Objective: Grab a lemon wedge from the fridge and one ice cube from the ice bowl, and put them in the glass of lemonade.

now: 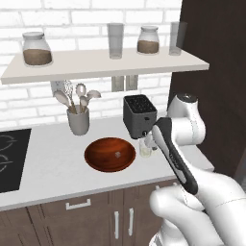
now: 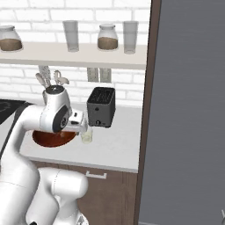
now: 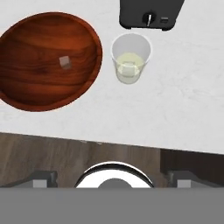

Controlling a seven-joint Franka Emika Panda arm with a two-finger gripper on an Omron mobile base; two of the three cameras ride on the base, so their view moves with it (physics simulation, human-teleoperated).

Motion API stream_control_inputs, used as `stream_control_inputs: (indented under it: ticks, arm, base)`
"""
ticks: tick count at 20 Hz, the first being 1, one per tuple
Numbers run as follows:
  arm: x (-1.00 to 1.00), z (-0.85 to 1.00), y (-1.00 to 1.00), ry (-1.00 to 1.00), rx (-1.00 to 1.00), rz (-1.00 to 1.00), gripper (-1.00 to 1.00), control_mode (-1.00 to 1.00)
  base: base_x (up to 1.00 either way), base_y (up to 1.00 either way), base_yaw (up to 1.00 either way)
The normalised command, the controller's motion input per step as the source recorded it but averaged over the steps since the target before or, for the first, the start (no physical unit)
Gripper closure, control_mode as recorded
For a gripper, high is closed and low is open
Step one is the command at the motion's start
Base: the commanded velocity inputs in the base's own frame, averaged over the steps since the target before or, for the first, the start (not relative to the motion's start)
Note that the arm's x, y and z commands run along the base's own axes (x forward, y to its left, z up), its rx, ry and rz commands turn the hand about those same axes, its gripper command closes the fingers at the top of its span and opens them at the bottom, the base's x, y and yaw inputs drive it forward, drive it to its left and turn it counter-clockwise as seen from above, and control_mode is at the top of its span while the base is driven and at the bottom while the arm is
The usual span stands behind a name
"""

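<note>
Seen from the hand camera, the ice bowl lies up and to the left of the fingers, a wide reddish-brown wooden dish resting on the pale counter, with one small whitish ice cube sitting loose near its middle. Just right of the bowl, close to its rim but apart from it, stands the glass of lemonade, almost straight ahead of the fingers; a pale cube-like shape shows in its yellowish liquid. Beyond the glass sits a black toaster, near it but not touching. The fingers are spread wide, one tip at each side of the hand view's lower edge, and hold nothing; they hang above the counter's front edge and the brown cabinet fronts. In the right base view the fridge rises as a tall grey wall far to the right of the fingers, doors closed. The lemon wedge cannot be made out.
</note>
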Motion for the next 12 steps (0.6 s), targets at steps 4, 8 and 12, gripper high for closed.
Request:
stream_control_inputs:
  ticks: [4, 8, 12]
  arm:
    - [-1.0, 0.0, 0.0, 0.0, 0.03, 0.03, -1.0, -1.0]
    - [-0.75, 0.0, 0.0, 0.0, -0.01, 0.0, -1.0, -1.0]
    - [-0.01, 0.0, 0.0, 0.0, 0.0, 0.0, -1.0, -1.0]
  base:
    - [0.0, 0.0, 0.0]
    - [0.0, 0.0, 0.0]
    - [0.0, 0.0, 0.0]
